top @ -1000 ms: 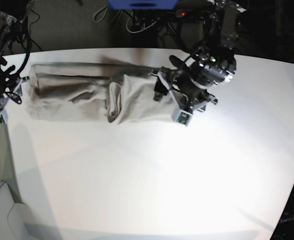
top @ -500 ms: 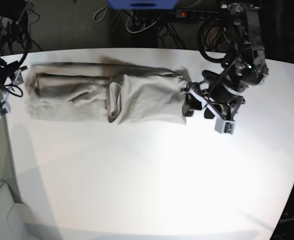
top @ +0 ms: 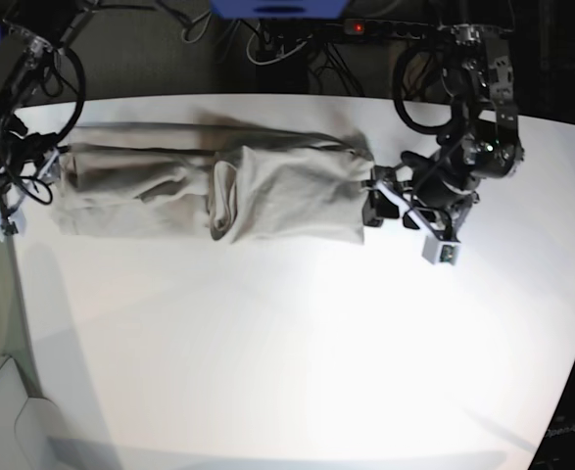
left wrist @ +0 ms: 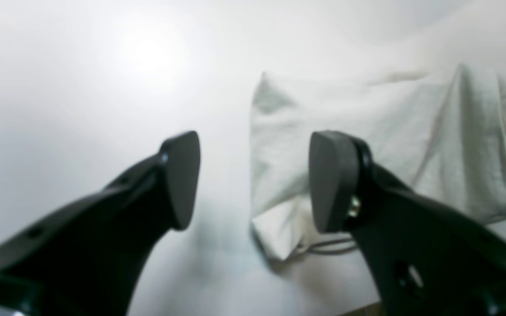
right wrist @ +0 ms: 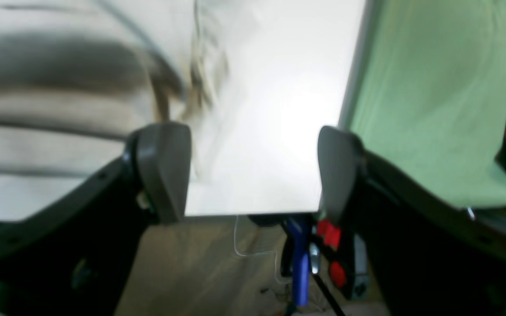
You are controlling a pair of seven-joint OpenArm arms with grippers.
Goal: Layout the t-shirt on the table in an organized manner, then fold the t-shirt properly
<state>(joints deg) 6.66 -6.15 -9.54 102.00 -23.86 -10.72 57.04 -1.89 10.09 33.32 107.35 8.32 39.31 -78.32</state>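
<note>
The t-shirt (top: 209, 191) lies lengthwise on the table (top: 297, 352); left gripper (left wrist: 253, 180) and right gripper (right wrist: 253, 171) gape empty; no readable writing.

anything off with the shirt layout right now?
Yes. The t-shirt lies as a long band along the table's far edge, not spread flat: a bunched vertical ridge mid-length and rumpled folds at its camera-left end. Both grippers are off it.

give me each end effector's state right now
Left end effector: open, holding nothing, at the end of the t-shirt.
Right end effector: open, empty, over the table edge.
</note>
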